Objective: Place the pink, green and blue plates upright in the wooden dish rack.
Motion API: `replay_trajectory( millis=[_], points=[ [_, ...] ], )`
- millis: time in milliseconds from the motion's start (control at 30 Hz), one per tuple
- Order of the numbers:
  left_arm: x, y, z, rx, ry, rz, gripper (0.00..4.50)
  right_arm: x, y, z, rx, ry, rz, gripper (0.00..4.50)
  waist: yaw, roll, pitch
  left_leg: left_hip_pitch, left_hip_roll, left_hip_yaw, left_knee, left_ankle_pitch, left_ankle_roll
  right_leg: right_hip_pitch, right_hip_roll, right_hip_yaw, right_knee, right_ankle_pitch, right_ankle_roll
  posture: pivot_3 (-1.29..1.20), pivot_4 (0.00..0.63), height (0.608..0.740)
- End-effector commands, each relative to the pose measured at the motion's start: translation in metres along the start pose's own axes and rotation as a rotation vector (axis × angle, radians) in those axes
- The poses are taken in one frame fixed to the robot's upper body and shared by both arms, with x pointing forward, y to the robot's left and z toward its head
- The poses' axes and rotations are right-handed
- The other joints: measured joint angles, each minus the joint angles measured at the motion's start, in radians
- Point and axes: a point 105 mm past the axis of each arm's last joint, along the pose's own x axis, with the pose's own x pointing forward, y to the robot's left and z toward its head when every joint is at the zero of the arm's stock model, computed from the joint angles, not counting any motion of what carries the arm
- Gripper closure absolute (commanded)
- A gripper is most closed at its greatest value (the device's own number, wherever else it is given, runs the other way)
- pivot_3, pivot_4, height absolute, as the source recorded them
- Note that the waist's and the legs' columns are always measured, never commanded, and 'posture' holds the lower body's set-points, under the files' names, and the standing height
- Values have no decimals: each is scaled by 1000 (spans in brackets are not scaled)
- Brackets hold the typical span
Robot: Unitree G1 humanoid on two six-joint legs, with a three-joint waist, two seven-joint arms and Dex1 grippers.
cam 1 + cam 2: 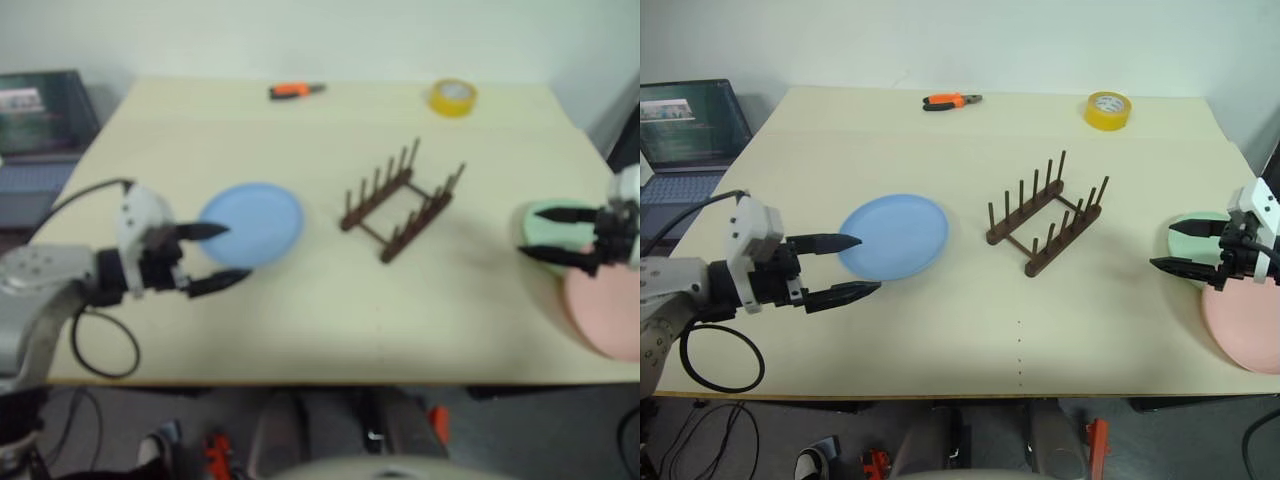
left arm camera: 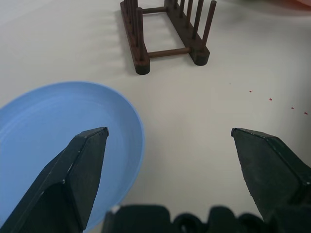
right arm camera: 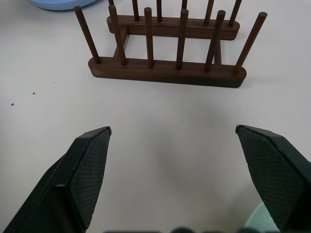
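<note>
an orange-handled tool [image 1: 951, 100] is lying at the far edge of the pale table [image 1: 940, 340], around 11 o'clock from the wooden dish rack [image 1: 1047, 228], and a yellow tape roll [image 1: 1108, 109] is sitting at about 1 o'clock from it; both are well apart from the plates. a laptop [image 1: 692, 122] is standing off the table's left side. the blue plate is lying on the tabletop between the rack and the left arm.

the rack is sitting empty near the table's middle, a dark brown frame with two rails of thin upright pegs, set at a slant. the blue plate [image 1: 894, 236] is lying flat at its 9 o'clock, round, shallow and matte. the green plate [image 1: 1196, 236] is lying at the rack's 3 o'clock, with the pink plate [image 1: 1243, 328] nearer the front edge, around 4 o'clock.

the left gripper [image 1: 848, 266] is hanging with its black fingers spread wide, one tip over the blue plate's rim, gripping nothing. the right gripper [image 1: 1186, 245] is hanging spread wide over the green plate, also holding nothing.
</note>
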Motion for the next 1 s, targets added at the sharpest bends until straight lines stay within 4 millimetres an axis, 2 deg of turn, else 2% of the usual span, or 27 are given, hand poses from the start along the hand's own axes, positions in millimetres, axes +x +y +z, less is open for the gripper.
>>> replay_trajectory(
  millis=[33,233,333,567,700,867,1000],
  points=[
    [-5,2,11,43,-17,13,34,-3,0,12,-41,-27,0,0,0,0,0,0,0,0,0,0,0,0,0,0,0,0,0,0,150,740],
    [-6,4,16,60,-28,22,34,2,-1,19,-57,-53,12,0,0,0,0,0,0,0,0,0,0,0,0,0,0,0,0,0,150,740],
    [-1,-1,16,54,-42,8,34,4,-3,16,-53,-54,9,0,0,0,0,0,0,0,0,0,0,0,0,0,0,0,0,0,150,740],
    [38,-22,8,36,-70,-69,34,4,-1,4,-25,-59,-13,0,3,0,0,-1,-1,0,0,0,0,1,0,0,-1,0,1,0,150,740],
    [55,-29,18,49,-95,-93,34,2,5,10,-31,-69,-9,0,4,0,0,-1,0,-1,1,0,0,1,0,1,0,1,1,0,150,740],
    [89,-27,13,110,-87,-28,34,7,13,1,-8,-69,-15,0,3,0,0,5,-1,-1,1,0,0,7,1,0,-2,1,2,0,150,740],
    [116,-46,-4,105,-57,-84,34,17,25,8,-1,-98,9,0,0,0,0,6,-1,-1,0,0,0,8,1,2,-2,1,2,0,150,740]
  ],
)
